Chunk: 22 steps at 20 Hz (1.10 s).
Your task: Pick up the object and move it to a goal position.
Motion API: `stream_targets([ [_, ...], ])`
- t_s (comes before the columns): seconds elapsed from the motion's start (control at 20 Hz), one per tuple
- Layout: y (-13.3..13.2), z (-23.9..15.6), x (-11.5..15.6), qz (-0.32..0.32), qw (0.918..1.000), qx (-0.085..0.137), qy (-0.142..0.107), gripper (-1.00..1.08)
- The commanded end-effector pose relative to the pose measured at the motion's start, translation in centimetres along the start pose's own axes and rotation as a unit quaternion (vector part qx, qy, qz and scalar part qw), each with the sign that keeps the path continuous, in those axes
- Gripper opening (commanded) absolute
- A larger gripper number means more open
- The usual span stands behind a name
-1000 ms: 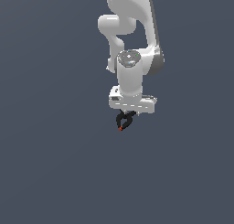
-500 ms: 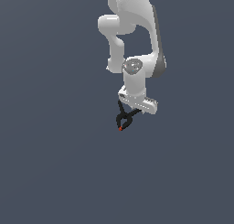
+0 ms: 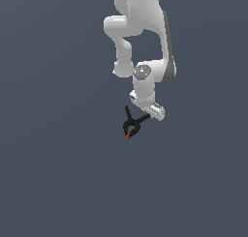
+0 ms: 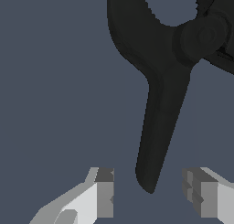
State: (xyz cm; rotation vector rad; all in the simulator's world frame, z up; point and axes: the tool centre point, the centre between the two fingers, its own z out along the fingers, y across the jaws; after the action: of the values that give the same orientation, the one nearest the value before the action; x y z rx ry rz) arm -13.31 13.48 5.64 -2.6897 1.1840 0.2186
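Observation:
The object, a small black spring clamp point(image 3: 130, 125) with a red-orange jaw tip, shows in the exterior view just below and to the left of the white hand. One of its handles points up toward my gripper point(image 3: 146, 117). In the wrist view the clamp point(image 4: 160, 81) takes up part of the frame, round pivot at one side. The end of one long handle reaches in between the two grey fingertips point(image 4: 105, 186). My gripper point(image 4: 148, 178) stands open around that handle end, with a gap showing on each side. The red tip is out of the wrist view.
A plain dark grey-blue surface point(image 3: 58, 183) surrounds the clamp in both views. The white arm point(image 3: 145, 47) rises above the hand. No other objects or edges show.
The hand has turned and shifted toward the exterior view's right. The clamp has stayed at nearly the same spot.

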Motion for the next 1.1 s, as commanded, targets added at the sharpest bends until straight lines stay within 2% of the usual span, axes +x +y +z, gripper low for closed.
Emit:
stream_targets([
  [0.0, 0.4, 0.4, -0.4, 0.017, 0.9998, 0.000, -0.002, 0.28],
  [0.45, 0.6, 1.0, -0.7, 0.027, 0.9996, -0.001, -0.003, 0.28],
  [1.0, 0.8, 3.4, -0.8, 0.029, 0.9996, -0.001, -0.002, 0.28],
  [1.05, 0.8, 3.4, -0.8, 0.029, 0.9996, -0.001, -0.002, -1.00],
])
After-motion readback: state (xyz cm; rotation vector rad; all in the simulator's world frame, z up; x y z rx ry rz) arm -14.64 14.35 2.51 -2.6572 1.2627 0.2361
